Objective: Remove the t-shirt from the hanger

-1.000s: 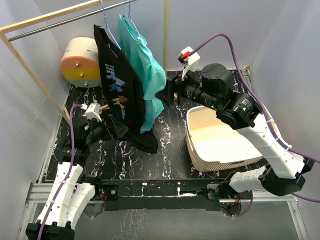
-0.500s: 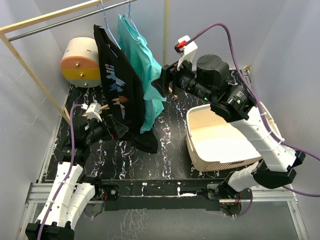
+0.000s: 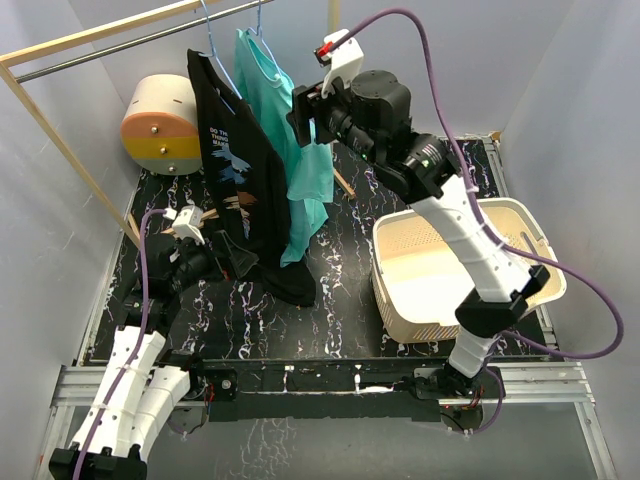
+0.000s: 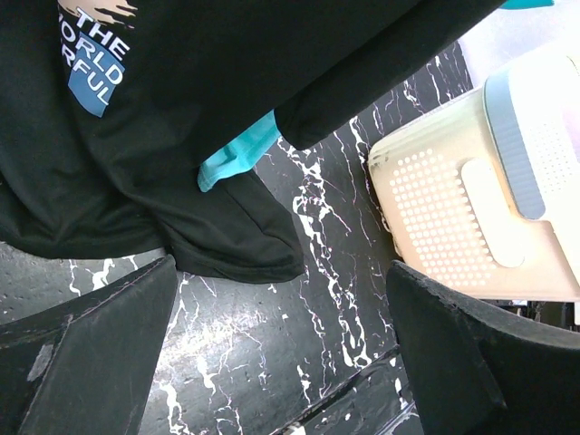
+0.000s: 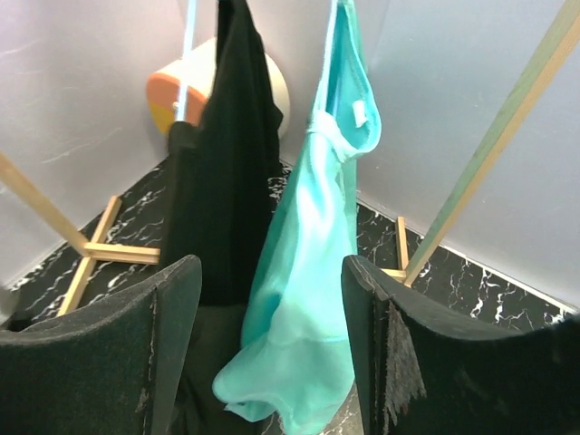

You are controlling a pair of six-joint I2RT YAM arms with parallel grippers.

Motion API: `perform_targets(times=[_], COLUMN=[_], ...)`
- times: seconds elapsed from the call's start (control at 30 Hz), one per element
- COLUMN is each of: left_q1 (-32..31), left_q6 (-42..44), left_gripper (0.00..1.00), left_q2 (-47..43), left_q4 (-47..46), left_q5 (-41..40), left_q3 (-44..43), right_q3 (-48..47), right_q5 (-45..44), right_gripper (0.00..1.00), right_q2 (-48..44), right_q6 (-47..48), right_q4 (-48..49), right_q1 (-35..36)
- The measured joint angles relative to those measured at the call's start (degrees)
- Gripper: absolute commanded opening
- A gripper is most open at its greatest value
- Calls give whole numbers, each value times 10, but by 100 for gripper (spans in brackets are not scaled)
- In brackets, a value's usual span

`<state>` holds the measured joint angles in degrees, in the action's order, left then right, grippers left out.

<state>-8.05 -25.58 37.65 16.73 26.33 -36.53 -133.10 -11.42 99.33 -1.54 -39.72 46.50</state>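
Right gripper (image 5: 270,281), fingers (image 5: 118,344) apart, facing teal t-shirt (image 5: 317,208), black t-shirt (image 4: 227,91) printed "THE"

This is looking like a robotics lab test cell. Blank pale panels (image 3: 580,100) are boxing in a black marbled tabletop (image 3: 340,270). The left arm (image 3: 130,370) and right arm (image 3: 480,250) are sitting bolted along an aluminium frame (image 3: 560,400). A wooden rack (image 3: 70,152) is carrying a black t-shirt (image 3: 240,190) and a teal t-shirt (image 3: 300,130) beside a laundry basket (image 3: 400,300).

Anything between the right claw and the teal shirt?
Nothing: the right wrist view shows only air between the open right claw and the teal shirt.
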Motion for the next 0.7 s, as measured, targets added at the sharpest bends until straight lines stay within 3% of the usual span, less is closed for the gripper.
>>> perform_targets(times=[0.27, 0.43, 0.7], left_q1=[-13, -16, -18], left_q6=[0, 0, 0], left_gripper=[96, 96, 96], left_q2=[-2, -4, -4], left_q4=[1, 1, 2], left_q5=[-5, -8, -11], left_q3=[0, 0, 0], right_q3=[0, 0, 0], right_q5=[75, 114, 131], right_gripper=[59, 56, 33], right_q2=[63, 74, 79], right_q6=[-19, -31, -37], right_q4=[16, 19, 27], right_q1=[-81, -86, -83])
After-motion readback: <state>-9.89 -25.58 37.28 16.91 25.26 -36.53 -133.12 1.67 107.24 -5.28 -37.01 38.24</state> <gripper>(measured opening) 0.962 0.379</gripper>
